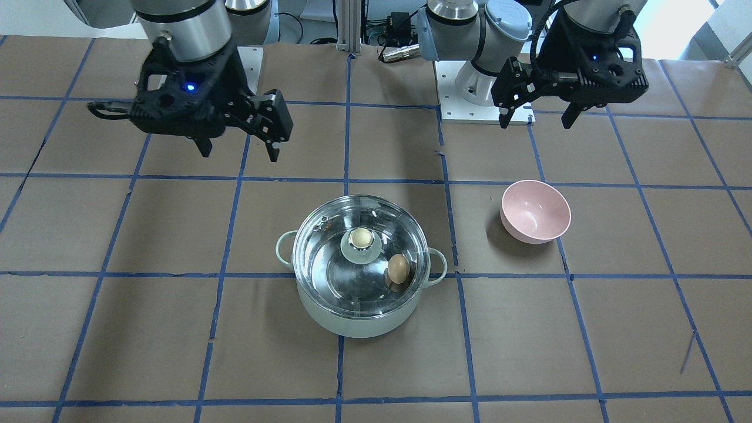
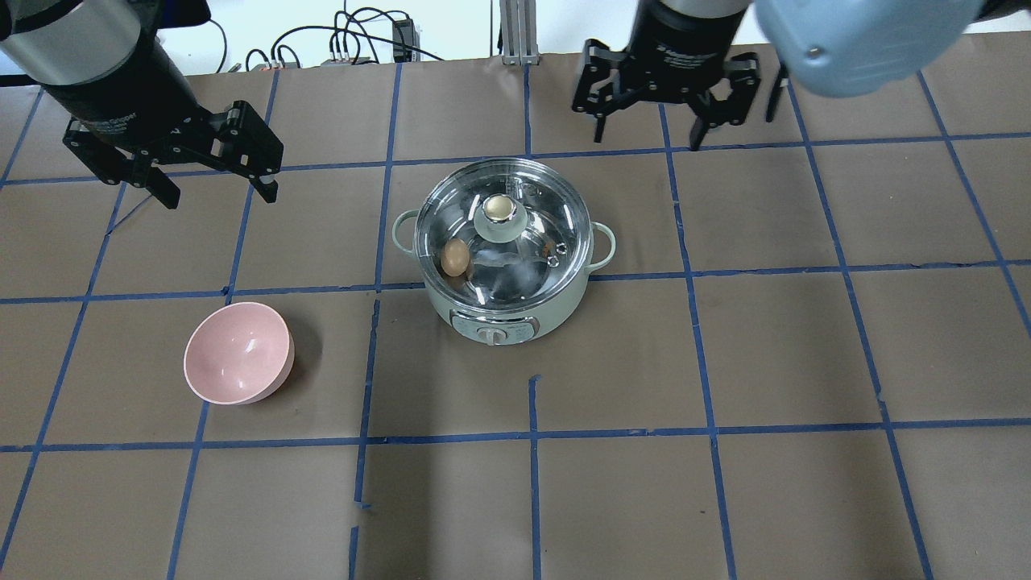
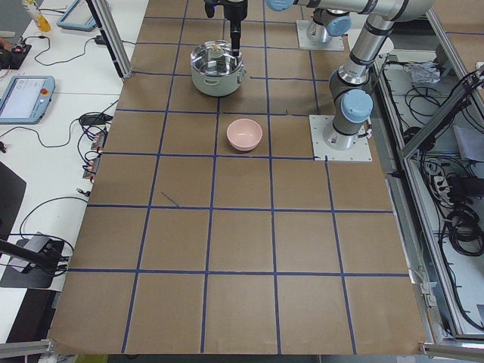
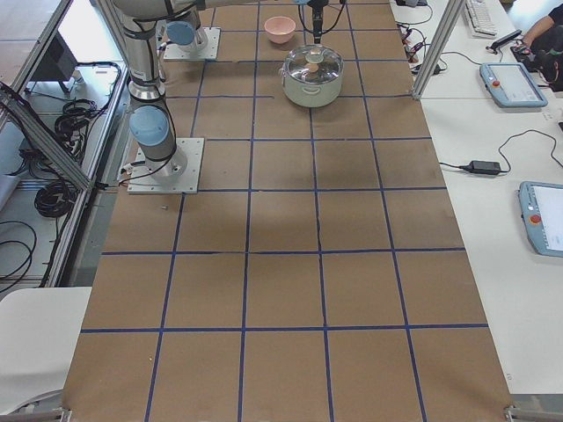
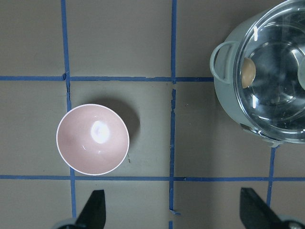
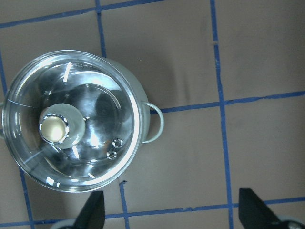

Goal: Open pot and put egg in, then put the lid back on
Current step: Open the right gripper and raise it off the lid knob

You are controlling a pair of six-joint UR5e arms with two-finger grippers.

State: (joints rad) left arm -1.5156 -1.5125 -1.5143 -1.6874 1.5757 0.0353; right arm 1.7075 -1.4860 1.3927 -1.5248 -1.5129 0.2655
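The mint-green pot [image 1: 352,324] stands mid-table, also in the overhead view [image 2: 451,310]. The glass lid [image 1: 329,264] sits closed on it, cream knob up [image 2: 523,270]. The tan egg [image 1: 398,268] lies inside the pot under the lid, toward the left arm's side [image 2: 455,258]; the left wrist view shows it through the glass [image 5: 248,72]. My left gripper [image 2: 219,195] is open and empty, raised behind the pink bowl. My right gripper [image 2: 648,137] is open and empty, raised behind the pot; the lid [image 6: 95,143] lies below it to one side.
An empty pink bowl [image 2: 238,352] stands on the left arm's side of the pot, about one grid square away [image 1: 534,211]. Brown paper with blue tape grid lines covers the table. The arm bases and cables are at the robot's edge.
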